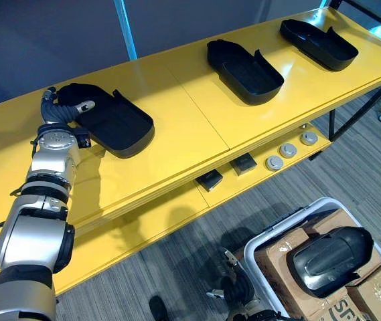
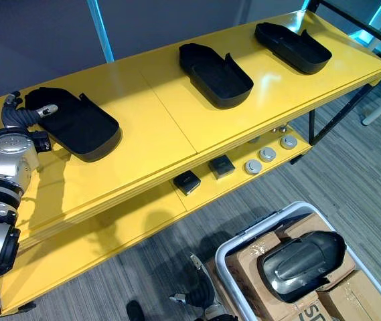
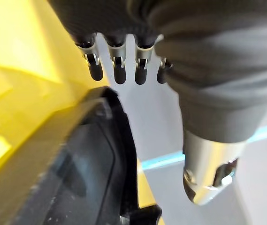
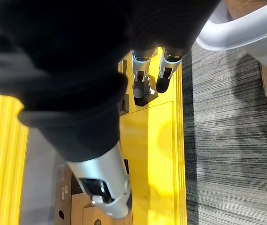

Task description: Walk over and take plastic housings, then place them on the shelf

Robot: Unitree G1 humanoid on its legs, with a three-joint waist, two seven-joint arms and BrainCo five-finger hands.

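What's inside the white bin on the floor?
In the white bin sit cardboard boxes, and a dark plastic housing lies on top of them. Whatever is under the boxes is covered.

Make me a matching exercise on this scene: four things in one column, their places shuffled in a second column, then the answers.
1. black tray-shaped plastic housing by the left hand
2. glossy dark housing
3. round silver discs
4. small dark square blocks

A. on cardboard boxes in the white bin
B. lower yellow ledge, nearer the right end
C. top of the yellow shelf
D. same ledge, nearer the middle

Pairs: 1-C, 2-A, 3-B, 4-D
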